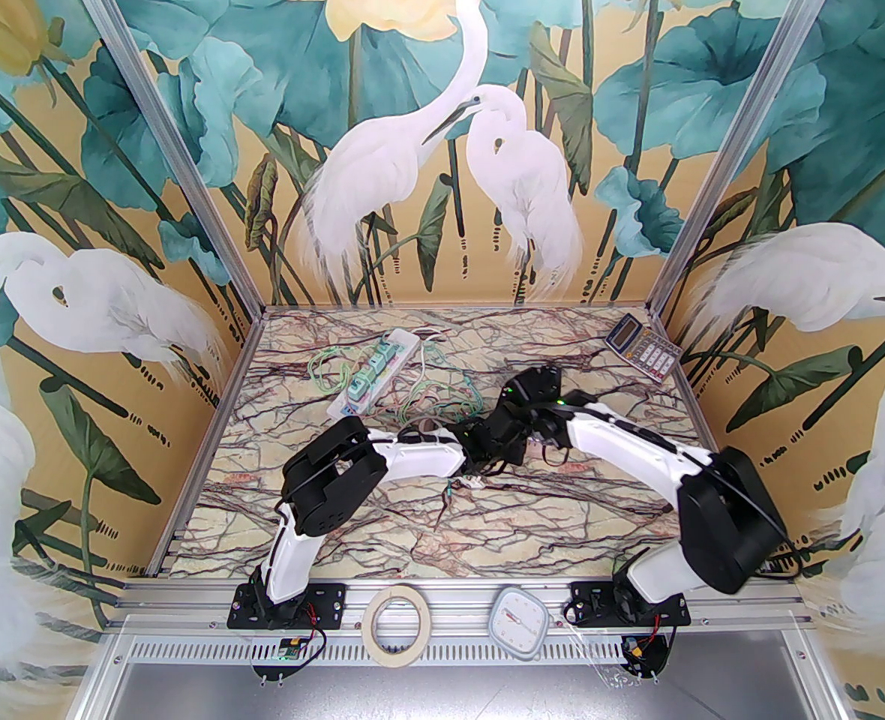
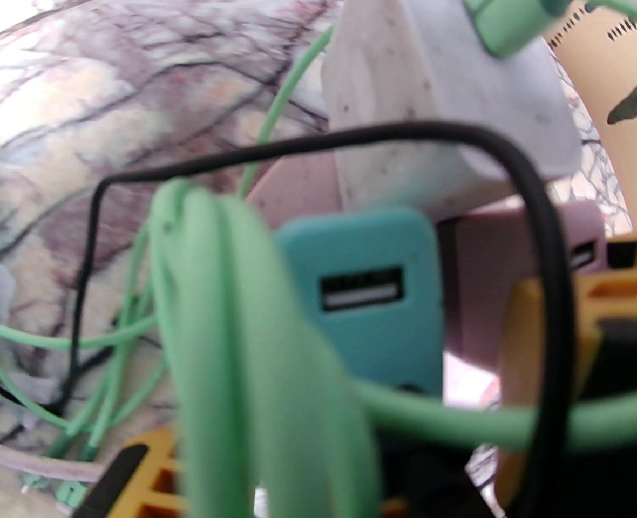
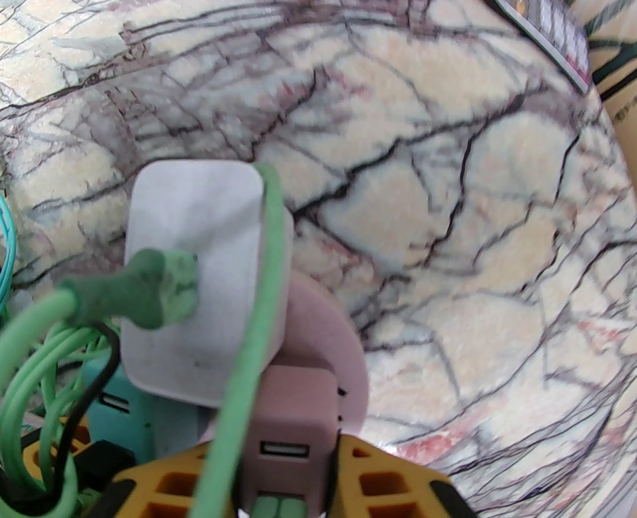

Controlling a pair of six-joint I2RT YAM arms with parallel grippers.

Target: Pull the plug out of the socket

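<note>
Both arms meet at mid-table. My right gripper (image 3: 280, 478), also in the top view (image 1: 536, 432), is shut on the pink socket block (image 3: 297, 413), with a yellow finger on each side of its USB port. A white plug (image 3: 200, 267) sits on the pink block, and a green cable connector (image 3: 156, 289) is pushed into its face. Beside the pink block is a teal plug (image 2: 361, 294). My left gripper (image 2: 361, 402), also in the top view (image 1: 487, 443), is shut on the teal plug. Loops of green cable (image 2: 253, 354) and a black wire (image 2: 545, 267) cross in front of it.
A white power strip (image 1: 371, 372) with teal plugs lies at the back left, among tangled green cables (image 1: 442, 398). A calculator (image 1: 641, 346) rests at the back right. A tape roll (image 1: 397, 627) and a white square dial (image 1: 516, 622) lie on the front rail.
</note>
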